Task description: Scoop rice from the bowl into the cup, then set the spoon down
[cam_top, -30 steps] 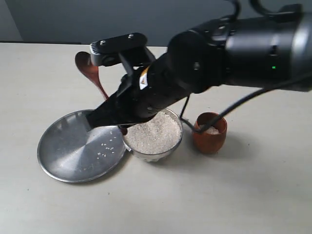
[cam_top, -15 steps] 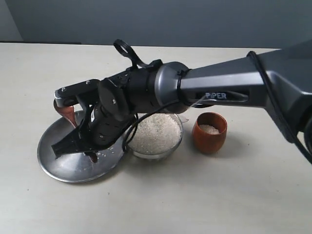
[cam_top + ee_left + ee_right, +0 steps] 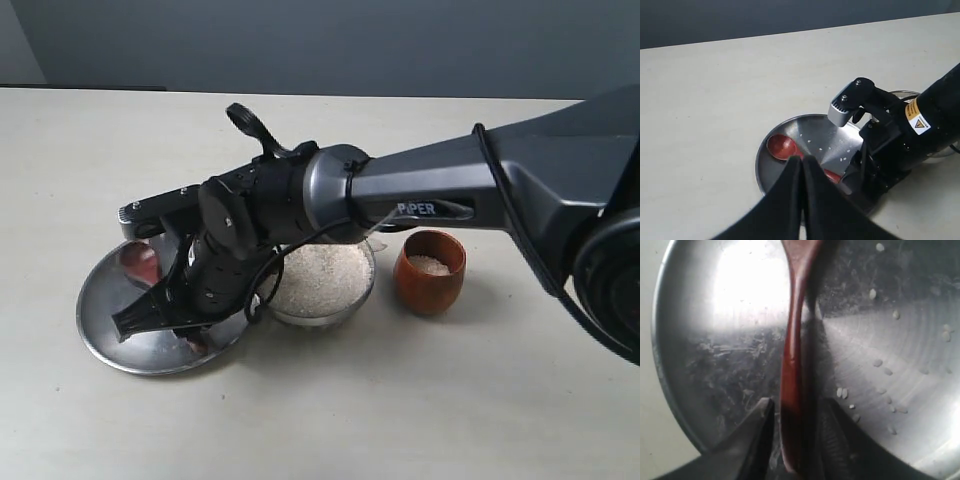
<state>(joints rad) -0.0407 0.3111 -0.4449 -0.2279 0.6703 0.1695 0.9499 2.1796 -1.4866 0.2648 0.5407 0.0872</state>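
your right hand [image 3: 135,318] reaches across the bowl [image 3: 322,316] and is low over the flat metal plate [image 3: 100,335], on the left of the exterior view. the spoon [image 3: 792,365] is in that plate. its round head [image 3: 140,258] points to the plate's far-left rim, and its long handle runs straight back between the right hand's fingers [image 3: 760,440]. so the spoon's long axis lines up with the hand's reach, and the hand has let go of the tail end of the handle.

the jaws stand narrow, one on each side of the handle. you can tell from the wrist view that the pads have let go. the spoon looks to be lying on the metal, among a few loose grains [image 3: 842,392].

your left hand [image 3: 802,162] is pinched closed on nothing and sits back from the plate, so the release belongs to the right hand.

the cup [image 3: 430,280] has rice [image 3: 432,265] in it and is well apart, on the far side of the bowl. the job looks nearly done.

the plate touches or nearly touches the bowl, and the right wrist hangs close over the bowl's rim. the free room is upward and out over the bare desk [image 3: 400,420].
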